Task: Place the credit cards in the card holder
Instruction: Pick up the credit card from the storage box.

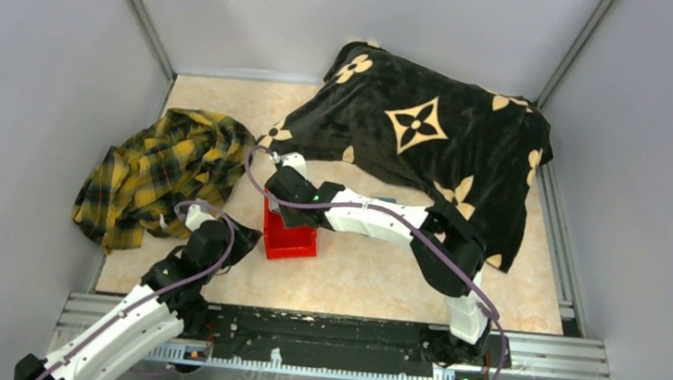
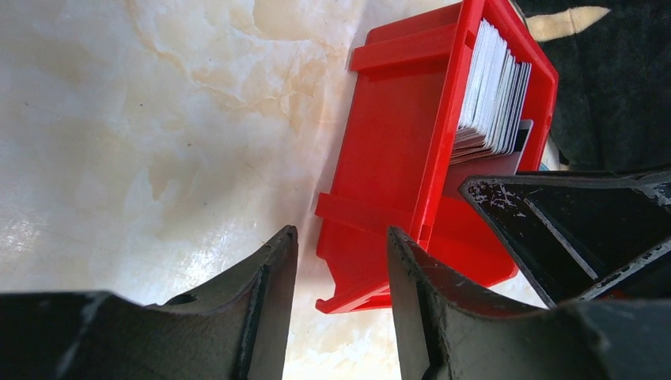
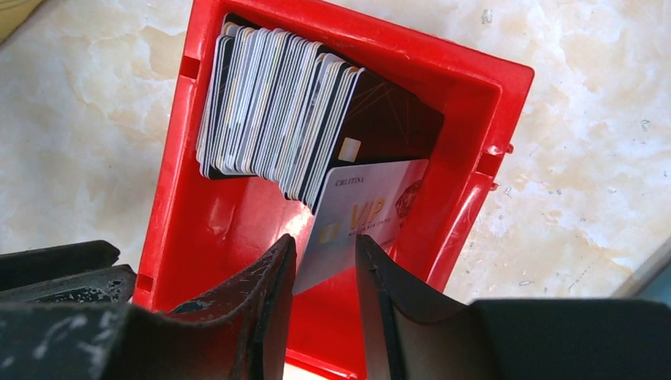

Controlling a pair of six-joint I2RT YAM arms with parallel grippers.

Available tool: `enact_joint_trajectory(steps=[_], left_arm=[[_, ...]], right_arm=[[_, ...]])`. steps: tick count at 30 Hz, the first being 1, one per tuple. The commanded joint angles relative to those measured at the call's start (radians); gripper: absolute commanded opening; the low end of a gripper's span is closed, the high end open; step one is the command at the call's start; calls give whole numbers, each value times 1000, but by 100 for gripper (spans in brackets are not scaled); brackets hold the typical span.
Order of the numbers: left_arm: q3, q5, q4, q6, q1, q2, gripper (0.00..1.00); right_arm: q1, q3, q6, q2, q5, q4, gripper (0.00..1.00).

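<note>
The credit cards (image 3: 269, 103) stand on edge as a thick stack in a red bin (image 3: 475, 79), grey and white with a dark card (image 3: 388, 119) behind them. One white VIP card (image 3: 364, 214) leans loose at the front of the stack. My right gripper (image 3: 326, 241) reaches into the bin, open, with its tips at that card's lower edge and a gap between them. My left gripper (image 2: 342, 233) is open and holds nothing, just outside the bin (image 2: 396, 142) wall near the floor. The card holder is partly in view behind my right arm.
A black blanket with tan flowers (image 1: 431, 134) covers the back right, right behind the bin (image 1: 290, 241). A yellow plaid cloth (image 1: 162, 173) lies bunched at the left. Grey walls close three sides, and a metal rail (image 1: 347, 331) runs along the front.
</note>
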Motion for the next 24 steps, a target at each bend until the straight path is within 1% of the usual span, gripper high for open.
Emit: enact_joint_trajectory(steps=[1, 6, 11, 15, 20, 24], left_arm=[[-12, 14, 20, -13, -8, -17, 52], [-13, 15, 10, -14, -8, -26, 51], [-7, 6, -13, -15, -8, -45, 51], [-4, 3, -24, -17, -8, -52, 51], [2, 0, -34, -15, -8, -56, 52], [10, -3, -36, -10, -9, -57, 52]], right_arm=[[20, 36, 3, -52, 51, -11, 33], [25, 42, -10, -57, 62, -21, 25], [43, 77, -29, -62, 99, -54, 24], [51, 106, -40, -66, 127, -86, 20], [55, 116, -49, -73, 162, -112, 19], [56, 120, -56, -70, 199, -146, 12]])
